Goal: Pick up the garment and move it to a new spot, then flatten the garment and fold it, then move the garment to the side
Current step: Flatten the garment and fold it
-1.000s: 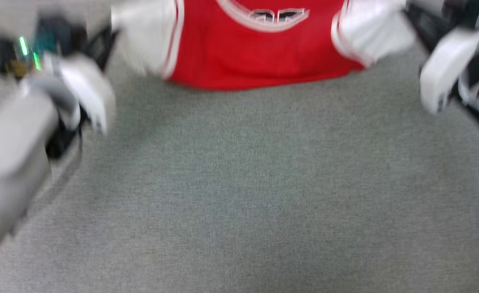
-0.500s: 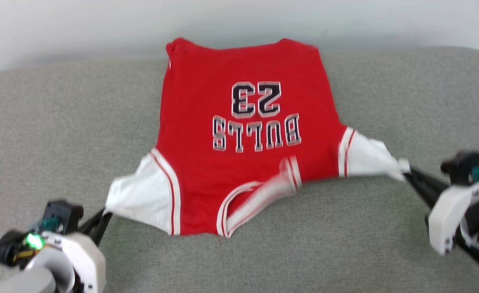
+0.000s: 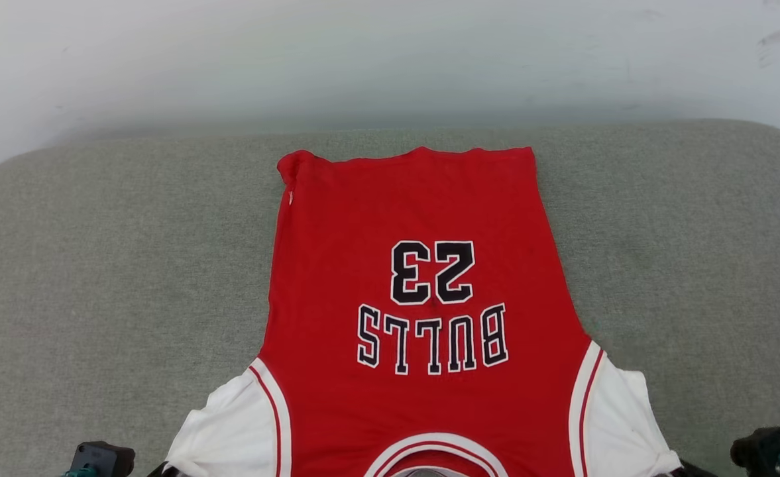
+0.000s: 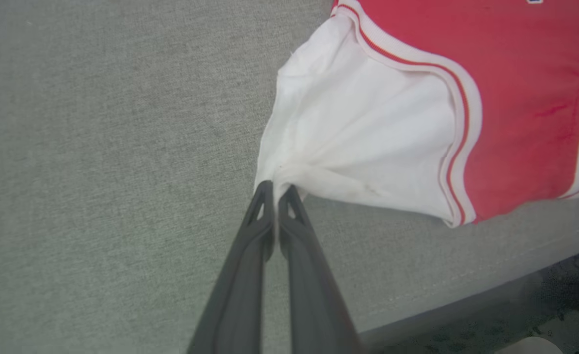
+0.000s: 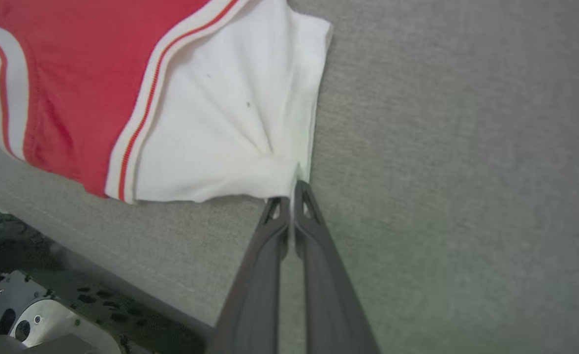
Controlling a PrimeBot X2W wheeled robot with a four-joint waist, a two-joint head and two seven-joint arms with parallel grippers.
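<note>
We see shirt (image 3: 423,278) flat on cushion (image 3: 98,265) | left gripper (image 4: 277,189) pinches sleeve (image 4: 358,123) | right gripper (image 5: 289,194) pinches other sleeve (image 5: 230,123)

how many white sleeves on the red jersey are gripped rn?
2. On the red jersey, left white sleeve is pinched by the left gripper, right white sleeve by the right gripper.

The head view's edge cuts the garment (image 3: 423,199) at its collar.

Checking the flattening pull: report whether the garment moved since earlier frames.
Yes: the garment came toward the robot; its hem lies short of the far edge of the cushion.
</note>
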